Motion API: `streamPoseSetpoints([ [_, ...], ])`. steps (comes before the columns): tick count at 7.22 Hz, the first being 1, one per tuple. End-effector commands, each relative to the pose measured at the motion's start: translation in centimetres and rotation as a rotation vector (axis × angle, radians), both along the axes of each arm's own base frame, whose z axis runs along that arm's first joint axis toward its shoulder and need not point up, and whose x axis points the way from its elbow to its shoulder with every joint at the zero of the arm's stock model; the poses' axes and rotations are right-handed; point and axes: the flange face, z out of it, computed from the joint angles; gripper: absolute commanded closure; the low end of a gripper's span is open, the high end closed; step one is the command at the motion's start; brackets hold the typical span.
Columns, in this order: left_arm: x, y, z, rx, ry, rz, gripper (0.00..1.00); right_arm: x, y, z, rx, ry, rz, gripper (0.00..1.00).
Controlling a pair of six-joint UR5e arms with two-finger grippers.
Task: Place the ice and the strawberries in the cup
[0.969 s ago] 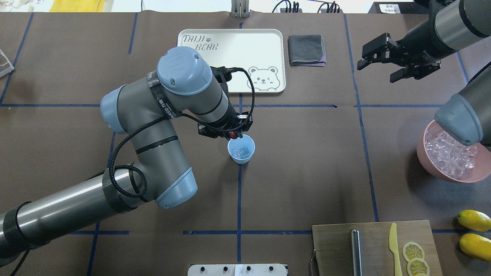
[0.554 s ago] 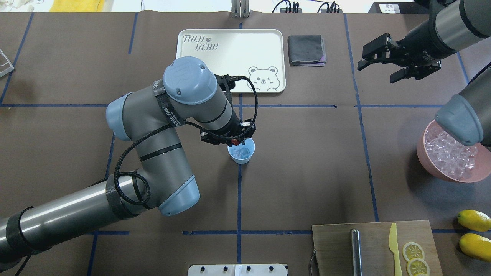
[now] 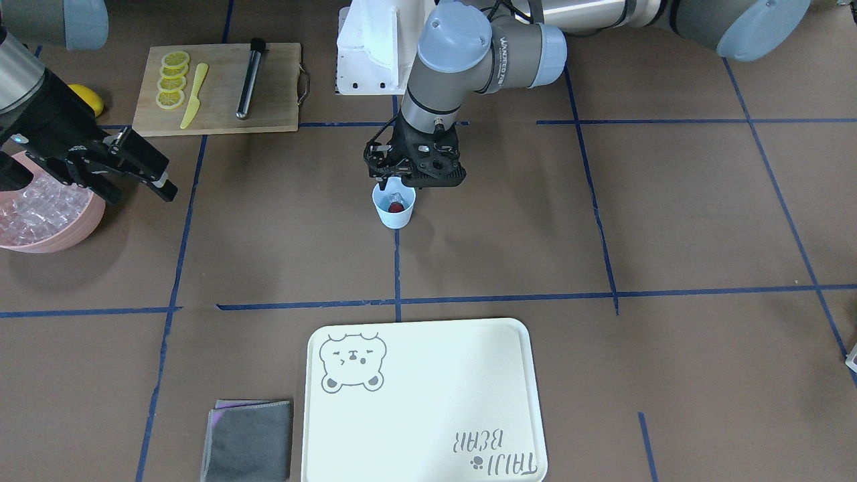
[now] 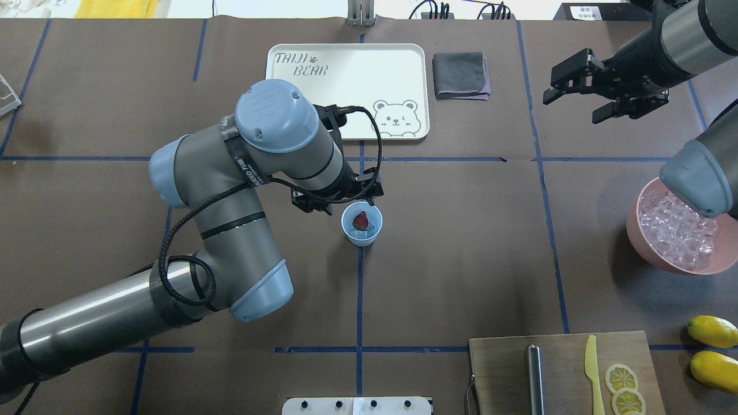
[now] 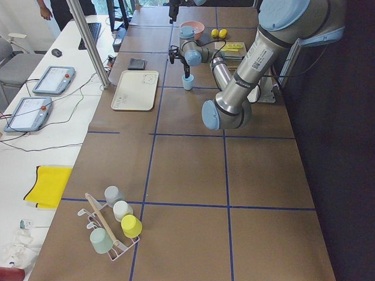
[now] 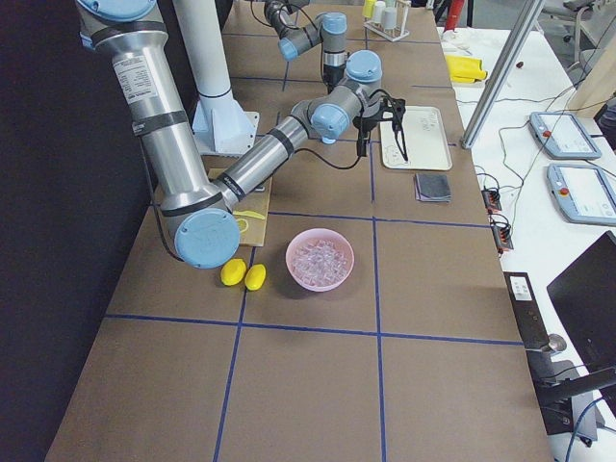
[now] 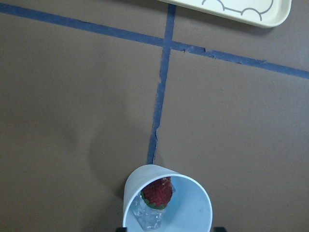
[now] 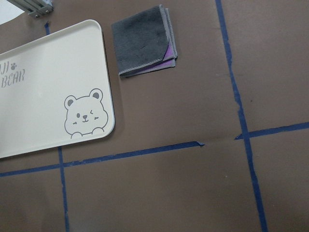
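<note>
A: Logged on brown, blue-taped worktop [image 4: 461,259]: left gripper [image 3: 414,175] spread wide, empty, close by small pale-blue plastic cup [image 4: 377,227]; right gripper [image 4: 571,106] parted, empty, well apart.

B: Confirmed dark-red pointed strawberry [image 4: 361,219] inside, resting on clear ice cubes [image 7: 150,218]. Risk flagged: clipping rim on any retreat, tipping light cup, spilling both.

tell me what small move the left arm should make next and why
Probably lift the left tool straight up, clear of the cup. The strawberry lies inside it on the ice. The tool is open and empty, and it hangs close by the cup's rim, so a sideways move might tip the cup.
</note>
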Motion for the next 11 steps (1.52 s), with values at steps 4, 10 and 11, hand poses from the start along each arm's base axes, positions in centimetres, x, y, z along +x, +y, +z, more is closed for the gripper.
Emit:
streamPoseSetpoints([
  [4, -27.3, -4.9, 14.0, 0.314, -0.344, 0.235, 0.18, 14.0, -1.9, 12.6, 0.187, 0.277, -0.215, 0.0],
  [10, -60.6, -4.1, 32.5, 0.162, -0.406, 0.256, 0.0, 27.2, -3.3, 24.9, 0.253, 0.347, -0.335, 0.0],
  [11, -60.5, -4.9, 34.8, 0.14, -0.357, 0.286, 0.0, 27.8, -3.1, 26.5, 0.253, 0.345, -0.356, 0.0],
])
